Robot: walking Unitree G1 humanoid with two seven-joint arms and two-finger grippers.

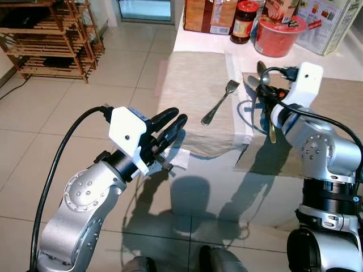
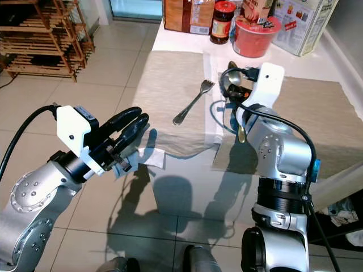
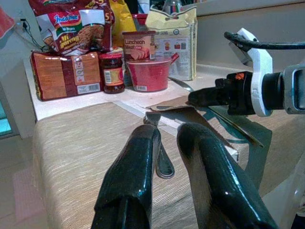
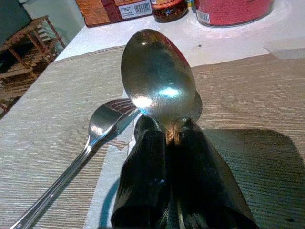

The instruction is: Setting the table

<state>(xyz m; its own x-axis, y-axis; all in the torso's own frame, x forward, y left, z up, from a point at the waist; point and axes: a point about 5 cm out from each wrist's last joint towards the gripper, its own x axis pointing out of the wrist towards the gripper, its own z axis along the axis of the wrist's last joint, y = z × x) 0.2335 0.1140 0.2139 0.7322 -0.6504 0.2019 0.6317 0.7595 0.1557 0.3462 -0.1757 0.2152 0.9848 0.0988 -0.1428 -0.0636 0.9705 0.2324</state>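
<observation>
at the top of the left eye view a red bowl (image 1: 278,37) with a sealed printed lid is seen on the white table (image 1: 195,34), with a dark jar (image 1: 244,21) with a red lid just to its left, a brown packet (image 1: 207,15) further left and a printed box (image 1: 329,25) at the upper right; what is inside them cannot be told. a fork (image 1: 220,102) is laid diagonally on a beige placemat (image 1: 195,102) at the centre of the frame, its tines toward the upper right. a second placemat (image 1: 334,107) is spread to the right. the right gripper (image 4: 167,136) is held over the gap between the two mats, its fingers closed on the neck of a spoon (image 4: 157,78), whose bowl is raised just to the right of the fork's tines. the left gripper (image 1: 170,127) is held at the lower left off the table edge, its fingers slightly parted with nothing between them. a tiled floor (image 1: 113,73) and a wooden rack (image 1: 51,37) are seen at the upper left.
</observation>
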